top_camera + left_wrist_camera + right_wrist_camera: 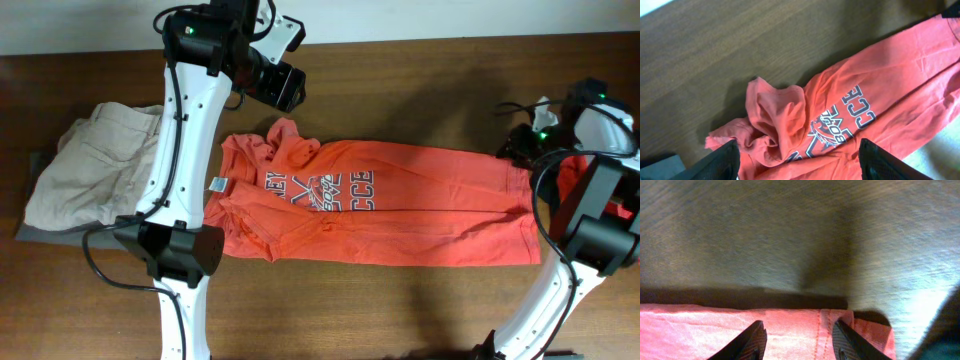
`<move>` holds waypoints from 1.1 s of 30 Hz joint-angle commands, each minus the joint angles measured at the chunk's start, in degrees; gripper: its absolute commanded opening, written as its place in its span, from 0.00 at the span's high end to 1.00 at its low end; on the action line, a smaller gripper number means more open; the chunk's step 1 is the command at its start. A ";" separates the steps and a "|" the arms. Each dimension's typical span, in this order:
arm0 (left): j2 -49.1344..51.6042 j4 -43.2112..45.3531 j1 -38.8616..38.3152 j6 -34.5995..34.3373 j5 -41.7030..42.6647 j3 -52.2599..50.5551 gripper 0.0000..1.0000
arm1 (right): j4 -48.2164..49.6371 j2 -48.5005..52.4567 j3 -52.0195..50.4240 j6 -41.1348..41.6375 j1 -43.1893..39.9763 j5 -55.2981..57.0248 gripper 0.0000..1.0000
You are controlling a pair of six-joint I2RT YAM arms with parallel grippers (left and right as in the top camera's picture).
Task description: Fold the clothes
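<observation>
T-shirt [370, 205] is folded lengthwise into a strip; cross folds are judged outstanding. Over its collar end the left gripper [799, 159] is spread wide, empty; at its hem the right gripper [799, 338] is parted, nothing gripped.

T-shirt [430, 215], navy-and-white print [320, 190]: the overhead view reads "EY" at the left and "CCE" at the right (rest folded under). Left wrist view reads "CCE" again, plus "BOY" across the emblem [827, 131], with any further letters lost in a crease. White tag [218, 183] on the shirt is too small to read.
</observation>
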 commanded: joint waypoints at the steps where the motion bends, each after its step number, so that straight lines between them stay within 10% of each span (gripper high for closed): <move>1: -0.46 0.70 0.35 -0.52 -0.39 0.48 0.24 | -1.05 0.83 0.31 -1.33 -0.87 -1.46 0.52; 16: 3.39 3.10 0.39 -0.33 -2.99 0.46 0.20 | -10.40 -1.95 8.94 -9.03 -0.76 -24.98 0.41; 33: 20.94 6.75 1.88 25.46 -14.05 0.44 0.20 | -18.93 -9.84 13.70 -9.86 8.92 -23.65 0.38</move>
